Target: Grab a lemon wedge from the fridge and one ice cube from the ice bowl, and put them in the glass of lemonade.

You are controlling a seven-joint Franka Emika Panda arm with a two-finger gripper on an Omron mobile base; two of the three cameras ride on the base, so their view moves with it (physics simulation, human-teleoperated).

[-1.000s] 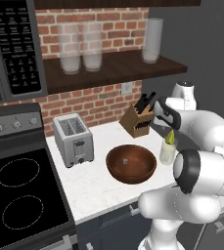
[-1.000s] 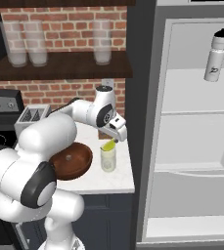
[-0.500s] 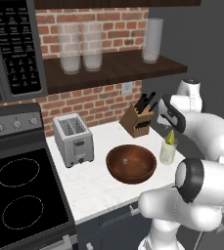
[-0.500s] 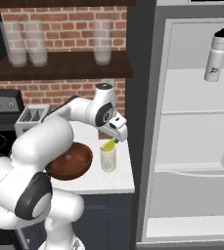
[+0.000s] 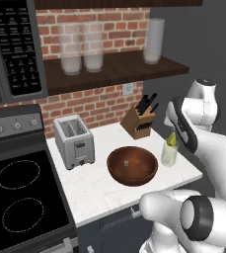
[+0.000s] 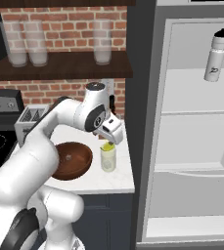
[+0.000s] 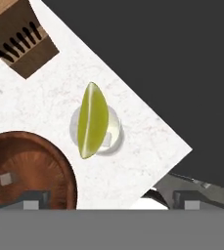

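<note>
Wedge [image 7: 92, 120] sits atop the glass [image 5: 169, 154] on the counter [image 5: 104, 185], near the bowl [image 5: 132, 165]. Claw [image 6: 111, 137] open, empty, just above. Lemon step looks done; ice cube [image 7: 6, 179] remains in the bowl.

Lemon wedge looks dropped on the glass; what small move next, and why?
Probably lift the open gripper clear and swing toward the ice bowl. The lemon wedge already rests across the glass of lemonade, free of the fingers, and an ice cube lies in the bowl.
</note>
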